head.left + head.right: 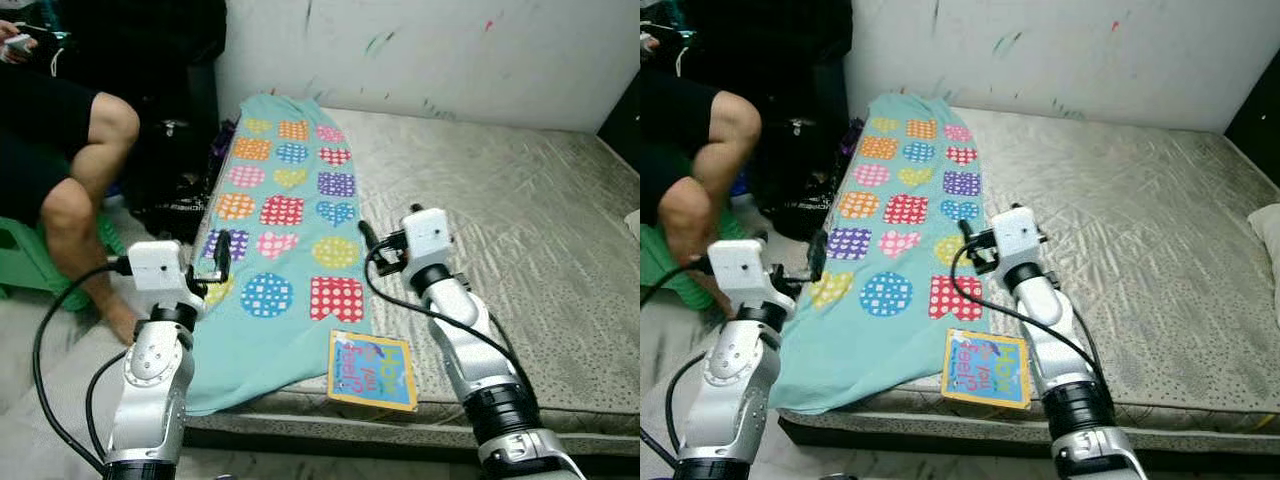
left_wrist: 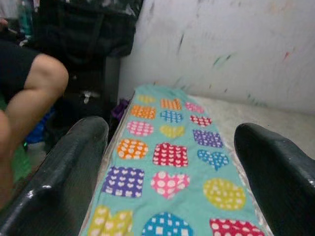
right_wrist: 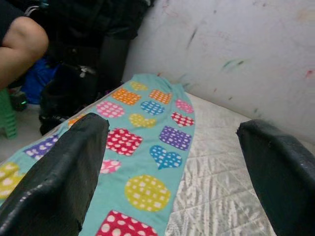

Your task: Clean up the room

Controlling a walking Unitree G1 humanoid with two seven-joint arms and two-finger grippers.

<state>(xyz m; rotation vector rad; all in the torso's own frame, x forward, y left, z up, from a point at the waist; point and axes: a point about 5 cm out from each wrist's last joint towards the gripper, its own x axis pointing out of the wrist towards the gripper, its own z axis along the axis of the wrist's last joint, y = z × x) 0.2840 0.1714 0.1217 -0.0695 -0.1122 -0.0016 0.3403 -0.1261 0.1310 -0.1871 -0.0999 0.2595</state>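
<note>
Left eye view shows a turquoise blanket (image 1: 285,235) spread along the near-left strip of a bare grey mattress (image 1: 520,230), its long axis running straight ahead of both tools toward the scuffed white wall (image 1: 450,50). It is printed with rows of polka-dotted hearts, circles and squares. The left tool (image 1: 218,258) hovers over its left edge, the right tool (image 1: 368,240) over its right edge; both have their fingers apart. Nearer than the right tool's fingers and to their left, a picture book (image 1: 372,370) lies at the mattress's near edge, possibly overlapping the blanket. A seated person's knee (image 1: 105,120) lies beyond the left tool.
</note>
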